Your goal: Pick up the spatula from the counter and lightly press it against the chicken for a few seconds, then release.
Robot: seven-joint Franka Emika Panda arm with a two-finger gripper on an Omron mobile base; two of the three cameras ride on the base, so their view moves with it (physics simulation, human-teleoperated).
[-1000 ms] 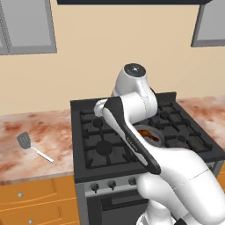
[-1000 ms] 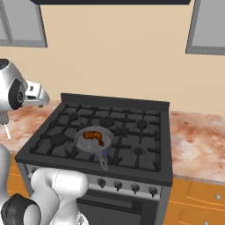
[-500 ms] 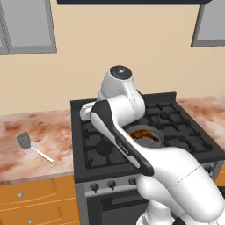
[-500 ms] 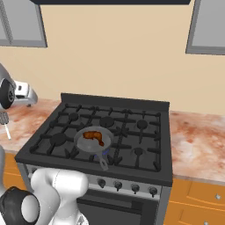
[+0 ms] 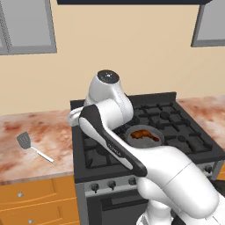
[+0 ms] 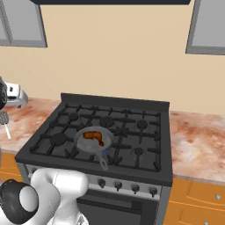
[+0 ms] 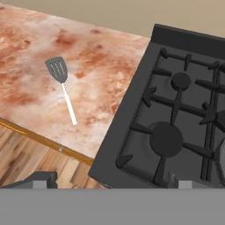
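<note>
A grey slotted spatula [image 7: 57,69] with a white handle lies flat on the marbled counter [image 7: 101,83], left of the stove; it is also in the left base view as the spatula [image 5: 24,140]. My gripper [image 7: 107,179] hangs high above the stove's front left corner, to the right of the spatula and apart from it. Its tips stand wide open with nothing between them. In the left base view the gripper [image 5: 74,117] sits over the stove's left edge. The brown chicken [image 6: 93,136] rests in a small grey pan [image 6: 83,144] on the stove's front middle burner.
The black gas stove [image 6: 132,132] has raised grates and a row of knobs along its front. Orange drawers [image 5: 30,197] sit beneath the counter. Grey wall cabinets [image 5: 26,26] hang above. The counter's front edge [image 7: 44,139] drops to a wooden floor.
The arm has swung left, carrying the hand from over the stove's burners towards its left edge, nearer the spatula. The gripper stays open. Spatula, pan and chicken have not moved.
</note>
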